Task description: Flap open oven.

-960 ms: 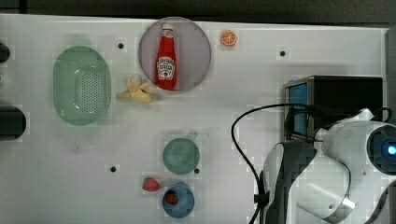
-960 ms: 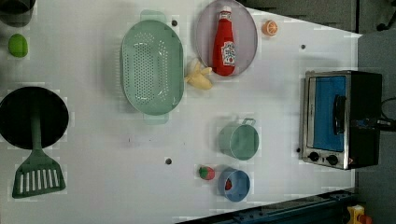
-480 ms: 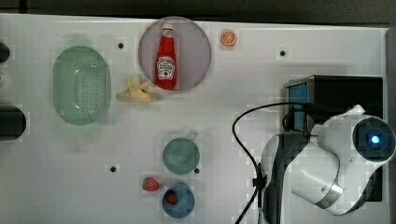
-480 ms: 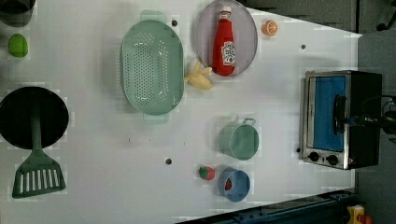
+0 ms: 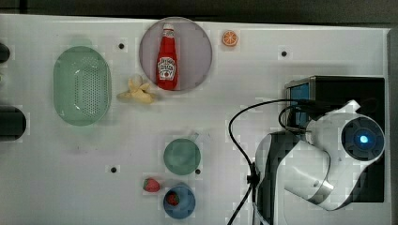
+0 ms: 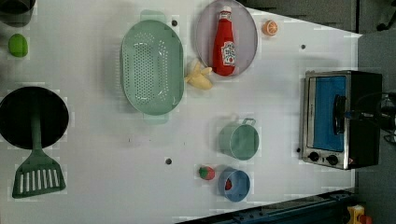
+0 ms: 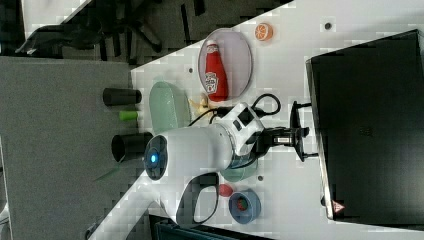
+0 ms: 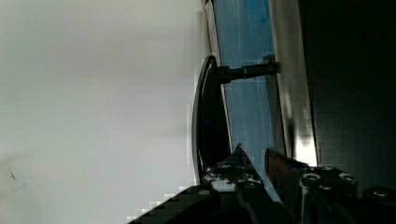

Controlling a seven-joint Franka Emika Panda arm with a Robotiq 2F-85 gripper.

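The boxy toaster oven (image 6: 340,119), black on top with a silver frame, a blue-tinted flap door and two black knobs, stands at the desk's edge on the left view's right, its door facing the rest of the white desk (image 6: 102,186). The door looks shut, flush with the frame.

The dark bar handle (image 8: 208,121) stands off the glass on a short post, its long axis running along the door's width. In the wrist view the black claw (image 8: 254,163) sits right at this bar, one fingertip (image 8: 233,161) at the bar and the other fingertip (image 8: 280,163) on the door side of it. The fingers stand a little apart, with a narrow gap between them; whether they already pinch the bar I cannot tell. In the right view the claw (image 7: 298,137) reaches from the white arm (image 7: 200,150) straight at the oven's front.

So the move turns on this: the handle lies at the fingertips, crosswise to the reach, and the flap should swing out toward the arm.

Farther off stand a green mug (image 6: 239,140), a blue bowl (image 6: 233,184) and a red ketchup bottle on a grey plate (image 6: 248,28).
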